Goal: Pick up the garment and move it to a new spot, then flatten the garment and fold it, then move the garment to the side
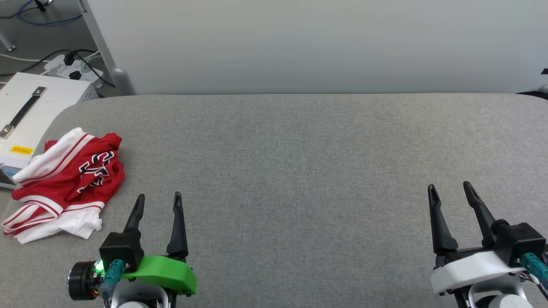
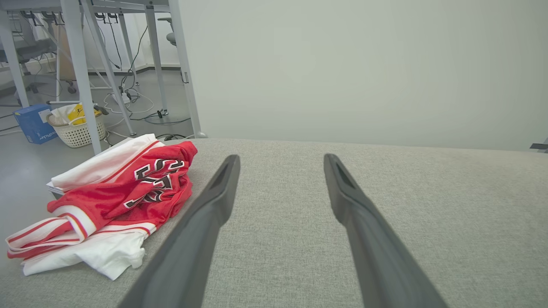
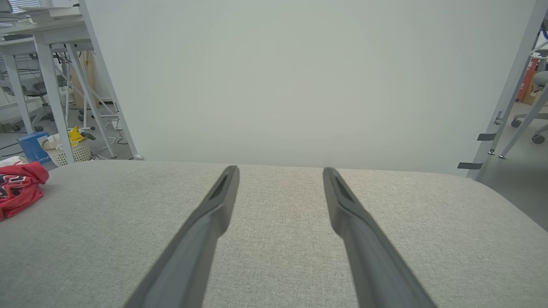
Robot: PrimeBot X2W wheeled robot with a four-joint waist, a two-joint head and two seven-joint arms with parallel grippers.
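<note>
A crumpled red jersey-style garment [image 1: 64, 184] with white sleeves and red-white striped trim is seen bunched at the left edge of the grey fabric-covered surface [image 1: 299, 171], just ahead and to the left of the left gripper [image 1: 159, 196]. Its black, white-outlined lettering is folded into the creases and cannot be read in full. In the right wrist view the garment [image 3: 19, 188] is cut off by the left border, with one red fold visible.

The left gripper's dark fingers are held spread with nothing between them. They do not touch the cloth-covered surface. The right gripper [image 1: 449, 185] is likewise spread and empty, well apart from the garment, with its white body clipped by the picture's bottom edge.

A white box with a black handle [image 1: 30, 107] is partly hidden behind the garment.
</note>
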